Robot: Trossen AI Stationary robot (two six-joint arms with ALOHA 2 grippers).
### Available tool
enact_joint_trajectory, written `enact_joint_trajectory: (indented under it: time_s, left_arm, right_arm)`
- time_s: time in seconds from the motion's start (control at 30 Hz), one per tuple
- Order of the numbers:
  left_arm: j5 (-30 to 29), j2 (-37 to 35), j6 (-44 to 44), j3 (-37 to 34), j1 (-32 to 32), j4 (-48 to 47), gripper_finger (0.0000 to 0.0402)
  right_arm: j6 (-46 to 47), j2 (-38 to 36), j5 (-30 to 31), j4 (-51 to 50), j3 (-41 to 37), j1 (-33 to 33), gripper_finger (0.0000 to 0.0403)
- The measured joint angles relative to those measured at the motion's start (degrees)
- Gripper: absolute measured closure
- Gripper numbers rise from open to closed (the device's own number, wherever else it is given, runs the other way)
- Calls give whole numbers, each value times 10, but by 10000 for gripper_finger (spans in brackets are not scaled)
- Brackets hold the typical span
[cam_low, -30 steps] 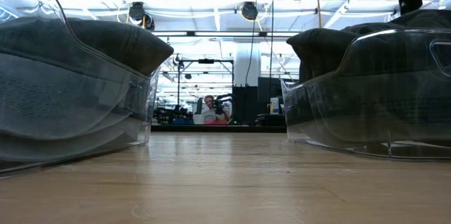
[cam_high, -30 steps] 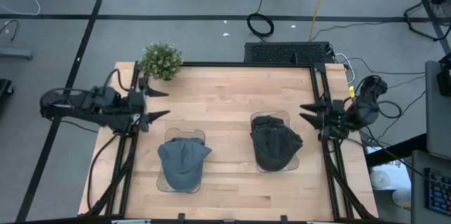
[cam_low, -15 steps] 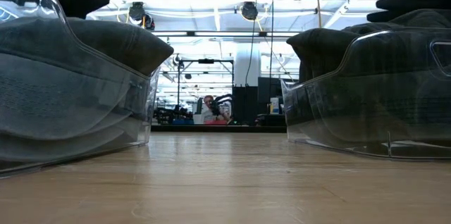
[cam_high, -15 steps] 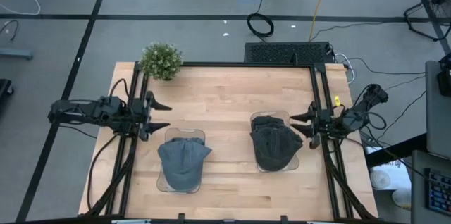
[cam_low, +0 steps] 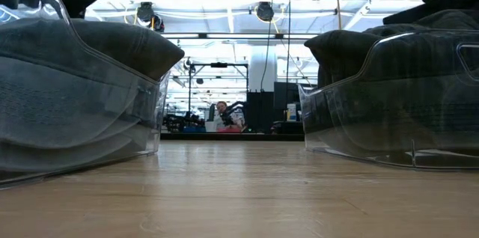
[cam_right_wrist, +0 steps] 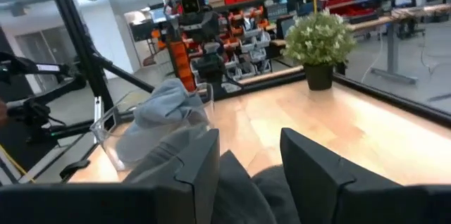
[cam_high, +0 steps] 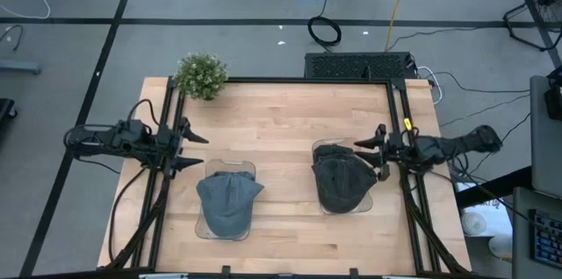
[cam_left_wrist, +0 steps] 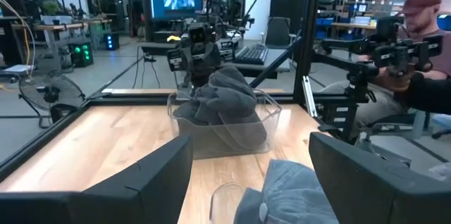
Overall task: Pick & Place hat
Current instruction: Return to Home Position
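Moved since earlier: right gripper (cam_high: 369, 157) swung inward, now at rim of right clear plastic bin (cam_high: 323, 210) holding black fabric caps (cam_high: 342, 182); spread, empty; left gripper (cam_high: 190, 150) spread, empty, near left clear plastic bin (cam_high: 241, 168) holding gray fabric cap (cam_high: 228, 202). Risk: right gripper snags a cap on retreat

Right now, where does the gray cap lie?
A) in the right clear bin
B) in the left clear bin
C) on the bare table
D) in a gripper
B: the gray cap fills the left clear bin; left gripper and right gripper are open, empty.
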Motion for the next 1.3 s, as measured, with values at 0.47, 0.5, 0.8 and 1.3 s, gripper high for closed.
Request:
enact_joint_trajectory:
  time_s: [0.47, 0.5, 0.8, 1.3]
  left_arm:
    - [-27, -18, -21, -11, 0, -41, 108]
    - [-31, -18, -22, -11, 0, -42, 108]
    - [-72, -18, -11, -18, 0, -63, 108]
    - [-63, -17, 2, -140, 12, 108, 108]
  right_arm:
    - [-49, 20, -272, -20, -2, -289, 264]
    - [-49, 20, -287, -20, -2, -304, 264]
    - [-42, -4, -426, -49, 1, -375, 264]
    - [-30, -4, -488, -32, 0, -379, 296]
